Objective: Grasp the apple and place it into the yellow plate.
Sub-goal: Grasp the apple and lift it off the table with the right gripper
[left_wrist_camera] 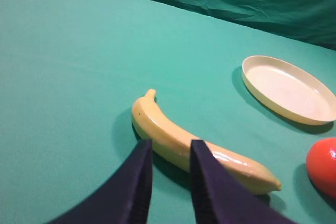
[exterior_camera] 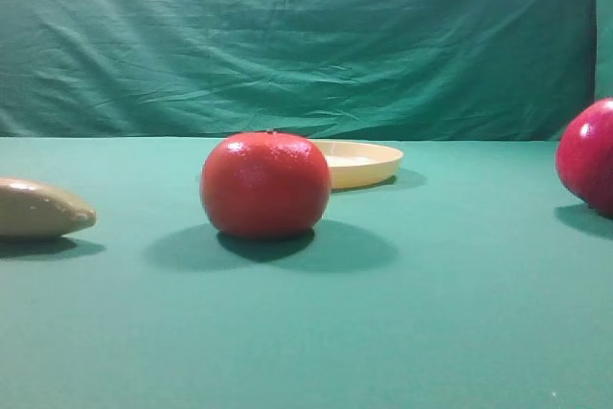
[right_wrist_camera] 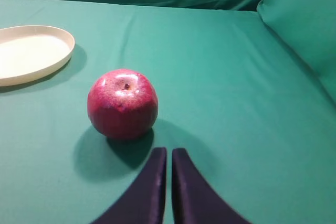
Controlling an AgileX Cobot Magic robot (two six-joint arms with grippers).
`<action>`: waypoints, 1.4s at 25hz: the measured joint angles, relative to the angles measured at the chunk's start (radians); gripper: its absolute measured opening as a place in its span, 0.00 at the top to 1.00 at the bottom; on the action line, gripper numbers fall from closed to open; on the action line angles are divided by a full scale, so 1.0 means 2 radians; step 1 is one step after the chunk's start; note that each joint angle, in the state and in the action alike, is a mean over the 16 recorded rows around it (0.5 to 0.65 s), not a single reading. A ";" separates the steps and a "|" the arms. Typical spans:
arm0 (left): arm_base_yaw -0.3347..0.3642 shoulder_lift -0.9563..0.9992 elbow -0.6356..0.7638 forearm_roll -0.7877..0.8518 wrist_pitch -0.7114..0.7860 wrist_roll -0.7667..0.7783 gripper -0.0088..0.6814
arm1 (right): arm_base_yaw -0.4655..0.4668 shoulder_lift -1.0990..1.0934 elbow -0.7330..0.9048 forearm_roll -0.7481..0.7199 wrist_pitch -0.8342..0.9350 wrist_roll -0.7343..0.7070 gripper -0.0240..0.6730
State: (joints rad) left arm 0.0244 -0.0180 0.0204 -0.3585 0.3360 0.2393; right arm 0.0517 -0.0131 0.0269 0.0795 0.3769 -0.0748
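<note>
The apple (right_wrist_camera: 122,103) is glossy deep red and stands on the green cloth in the right wrist view, just ahead and slightly left of my right gripper (right_wrist_camera: 169,153). That gripper is shut and empty, a short gap short of the apple. In the exterior view the apple (exterior_camera: 589,155) sits at the right edge, partly cut off. The yellow plate (exterior_camera: 369,162) lies empty behind the centre; it also shows in the right wrist view (right_wrist_camera: 29,53) and the left wrist view (left_wrist_camera: 289,90). My left gripper (left_wrist_camera: 170,148) is slightly open and empty, over a banana. Neither gripper shows in the exterior view.
A larger orange-red fruit (exterior_camera: 265,186) stands mid-table in front of the plate, and at the right edge of the left wrist view (left_wrist_camera: 323,163). A pale banana (left_wrist_camera: 194,150) lies at the left (exterior_camera: 38,208). Green backdrop cloth (right_wrist_camera: 299,14) rises behind and at the right.
</note>
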 joint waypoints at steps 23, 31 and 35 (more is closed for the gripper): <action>0.000 0.000 0.000 0.000 0.000 0.000 0.76 | 0.000 0.000 0.000 0.000 0.000 0.000 0.97; 0.000 0.000 0.000 0.000 0.000 0.000 0.76 | 0.000 0.000 0.000 0.013 -0.010 0.000 0.97; 0.000 0.000 0.000 0.000 0.000 0.000 0.76 | 0.000 0.000 -0.001 0.039 -0.032 0.000 0.97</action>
State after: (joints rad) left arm 0.0244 -0.0180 0.0204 -0.3585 0.3360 0.2393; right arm 0.0517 -0.0131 0.0257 0.1573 0.3128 -0.0748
